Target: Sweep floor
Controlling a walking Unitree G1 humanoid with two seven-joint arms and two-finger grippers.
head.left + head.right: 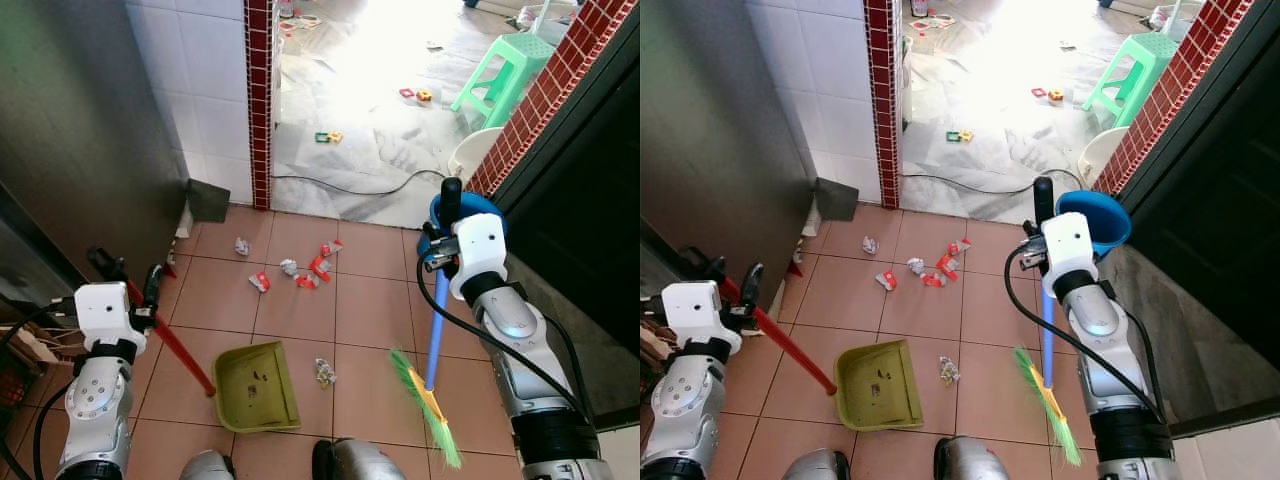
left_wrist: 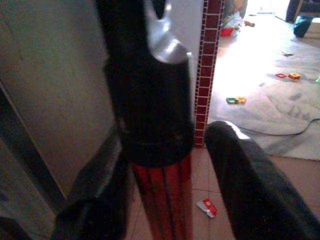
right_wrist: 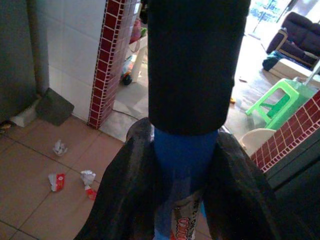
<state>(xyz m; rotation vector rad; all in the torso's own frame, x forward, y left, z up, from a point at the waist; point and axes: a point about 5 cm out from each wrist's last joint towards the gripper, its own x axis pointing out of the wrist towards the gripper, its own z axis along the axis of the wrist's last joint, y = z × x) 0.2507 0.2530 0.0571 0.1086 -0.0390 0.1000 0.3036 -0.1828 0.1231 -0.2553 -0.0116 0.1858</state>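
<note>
My right gripper [image 1: 447, 222] is shut on the blue broom handle [image 1: 435, 335], whose green and yellow bristles [image 1: 428, 405] rest on the tiles at the lower right. My left gripper [image 1: 128, 285] is open around the red handle [image 1: 178, 347] of the olive-green dustpan [image 1: 256, 385], which lies flat on the floor just ahead of my feet. Red and white scraps of litter [image 1: 300, 268] lie scattered on the tiles beyond the dustpan. One crumpled scrap [image 1: 325, 373] sits just right of the pan. In the right wrist view the fingers [image 3: 122, 185] flank the blue handle [image 3: 182, 165].
A dark wall panel [image 1: 80, 130] stands at the left, and a red-tiled pillar [image 1: 259, 100] marks the doorway. A cable [image 1: 340, 185] runs across the threshold. A green plastic stool [image 1: 505, 70] and a white bucket [image 1: 470, 150] stand beyond; a brick wall [image 1: 545, 95] borders the right.
</note>
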